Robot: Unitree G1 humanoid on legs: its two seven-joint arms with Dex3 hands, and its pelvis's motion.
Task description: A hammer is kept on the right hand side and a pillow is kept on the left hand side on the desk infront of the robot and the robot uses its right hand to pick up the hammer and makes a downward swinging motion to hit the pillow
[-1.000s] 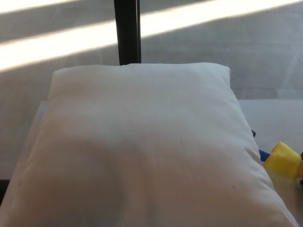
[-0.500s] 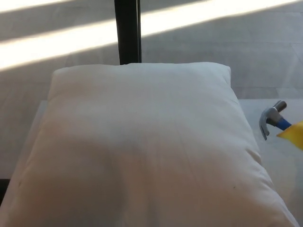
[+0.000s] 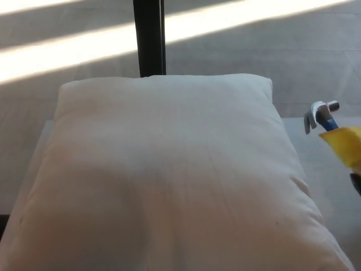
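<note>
Only a dark sliver of the right hand [image 3: 357,183] shows at the right edge, so I cannot tell how its fingers sit. Just above it, the hammer [image 3: 333,132] is raised off the counter [image 3: 330,186]: yellow grip, blue neck, shiny metal claw head pointing up-left. It hangs beside the pillow [image 3: 163,175], apart from it. The pillow is white, soft, plump and square, covering most of the pale counter.

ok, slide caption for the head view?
Hammer raised at the right edge beside a large white pillow on the desk, metal head up, not touching it.
</note>
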